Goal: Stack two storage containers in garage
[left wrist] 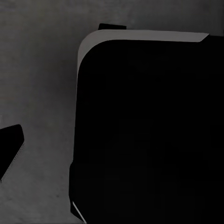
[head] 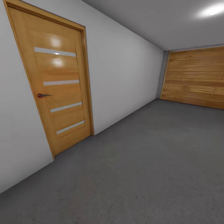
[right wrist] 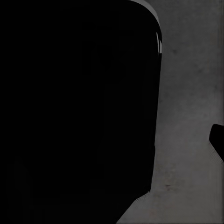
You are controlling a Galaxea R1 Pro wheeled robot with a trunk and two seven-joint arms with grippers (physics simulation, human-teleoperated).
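I am in the garage, with its dark grey concrete floor (head: 140, 174) stretching ahead. The two storage containers are out of view. In the left wrist view a big black rounded part of my own body (left wrist: 144, 130) hangs over the floor (left wrist: 37, 84), and one dark fingertip (left wrist: 10, 148) pokes in at the frame's edge. The right wrist view is much the same: black body (right wrist: 74, 112), grey floor (right wrist: 191, 93) and a sliver of a fingertip (right wrist: 217, 140). Neither view shows how the jaws stand.
A shut wooden door (head: 59, 84) with a red-tipped handle (head: 42, 95) is close on the left, set in a pale grey wall (head: 124, 68). A wood-panelled garage door (head: 196, 77) closes the far end. The floor runs open toward it.
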